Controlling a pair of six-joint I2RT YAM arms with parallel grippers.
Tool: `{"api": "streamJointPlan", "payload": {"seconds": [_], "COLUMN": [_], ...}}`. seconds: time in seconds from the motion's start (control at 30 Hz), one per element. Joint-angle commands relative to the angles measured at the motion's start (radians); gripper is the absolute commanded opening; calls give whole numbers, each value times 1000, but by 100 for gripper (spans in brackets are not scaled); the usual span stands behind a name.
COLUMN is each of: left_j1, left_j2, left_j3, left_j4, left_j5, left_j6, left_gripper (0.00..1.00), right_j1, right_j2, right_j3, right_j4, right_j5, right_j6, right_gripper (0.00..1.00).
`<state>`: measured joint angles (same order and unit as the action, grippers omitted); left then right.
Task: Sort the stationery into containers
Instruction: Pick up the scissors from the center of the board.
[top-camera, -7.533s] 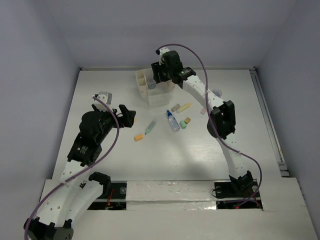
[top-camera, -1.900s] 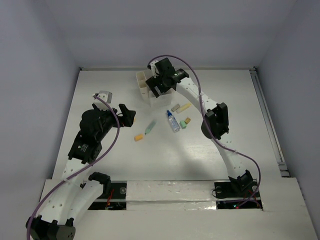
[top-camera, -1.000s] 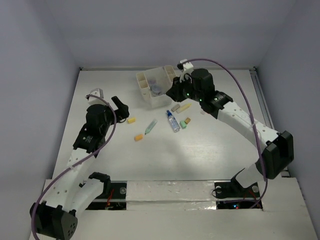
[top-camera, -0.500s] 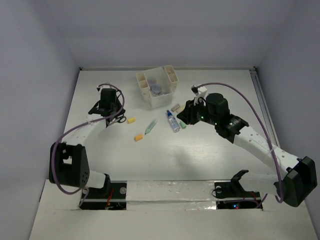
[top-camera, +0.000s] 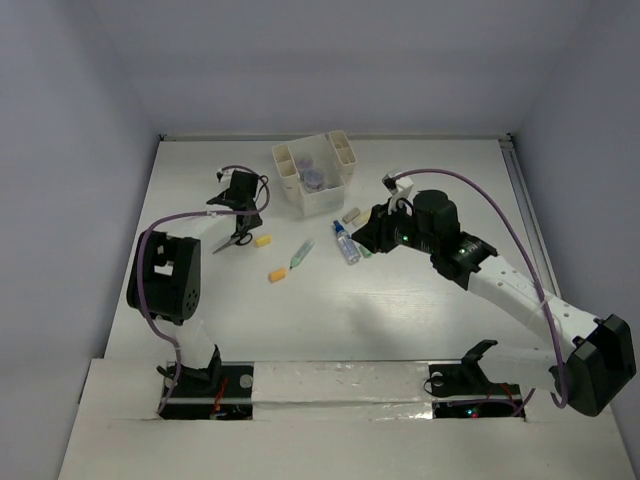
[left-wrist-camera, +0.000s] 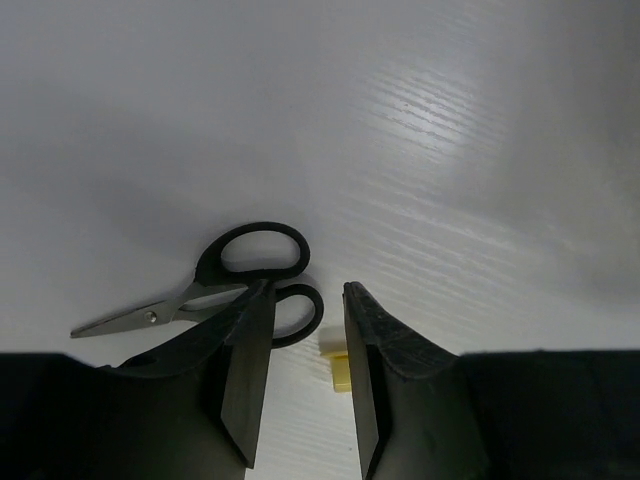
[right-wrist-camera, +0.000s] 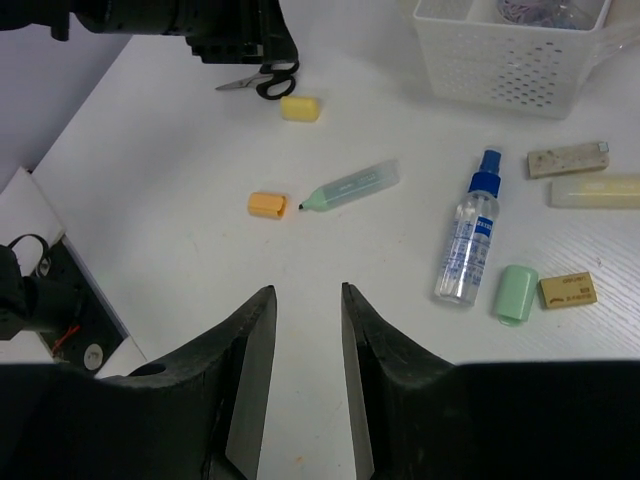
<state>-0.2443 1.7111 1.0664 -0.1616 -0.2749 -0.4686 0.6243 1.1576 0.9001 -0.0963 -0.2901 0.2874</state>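
Left claw (left-wrist-camera: 305, 295) hangs low over the table (left-wrist-camera: 450, 150), fingers narrowly parted and gripping nothing. The scissors (left-wrist-camera: 230, 285) lie under its tips, one black loop showing in the gap, blades pointing off to its left. A yellow block (left-wrist-camera: 340, 370) sits just behind the tips. Right claw (right-wrist-camera: 305, 290) is released too, empty, well above the table. Ahead of it lie the marker (right-wrist-camera: 350, 187) with the orange block (right-wrist-camera: 266, 204) just beside its tip. The bottle (right-wrist-camera: 468, 240) and green block (right-wrist-camera: 516, 293) are ahead to its right, and the organiser (right-wrist-camera: 520, 55) is farthest off, a purple jar (right-wrist-camera: 535, 10) already inside.

The left seems set on the scissors. Best to take them by the handles: glossy rounded plastic, thicker than the thin steel blades, which lie flush on the smooth table and offer no edge. Drop straight, one finger through a loop or both outside, then close slowly so they don't skate. The blocks look short and rubbery. The bottle is round and clear and would likely roll.
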Motion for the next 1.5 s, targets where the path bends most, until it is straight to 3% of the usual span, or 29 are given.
{"api": "streamJointPlan", "payload": {"seconds": [0.0, 0.6, 0.77, 0.83, 0.93, 1.03, 1.27, 1.47], "left_j1": [-18, -27, -27, -27, -18, -9, 0, 19], "left_j2": [21, 151, 177, 174, 159, 116, -176, -437], "left_j3": [59, 92, 90, 86, 81, 110, 205, 126], "left_j4": [-13, -16, -3, 10, 17, -19, -67, 31], "left_j5": [-66, -168, -184, -204, -224, -276, -241, 61], "left_j6": [13, 16, 13, 8, 7, 16, 61, -85], "left_gripper": [30, 23, 13, 1, 0, 0, 0, 0], "right_j1": [9, 9, 9, 9, 9, 9, 9, 18], "right_j2": [-19, -41, -49, -49, -49, -44, 2, 8], "right_j3": [2, -6, -7, -10, -13, -17, -9, 10], "right_j4": [64, 61, 60, 60, 63, 70, 125, 191], "right_j5": [-26, -20, -17, -14, -14, -11, -58, -92], "right_j6": [7, 7, 6, 6, 6, 6, 38, 99], "right_gripper": [38, 40, 40, 40, 40, 40, 46, 62]}}
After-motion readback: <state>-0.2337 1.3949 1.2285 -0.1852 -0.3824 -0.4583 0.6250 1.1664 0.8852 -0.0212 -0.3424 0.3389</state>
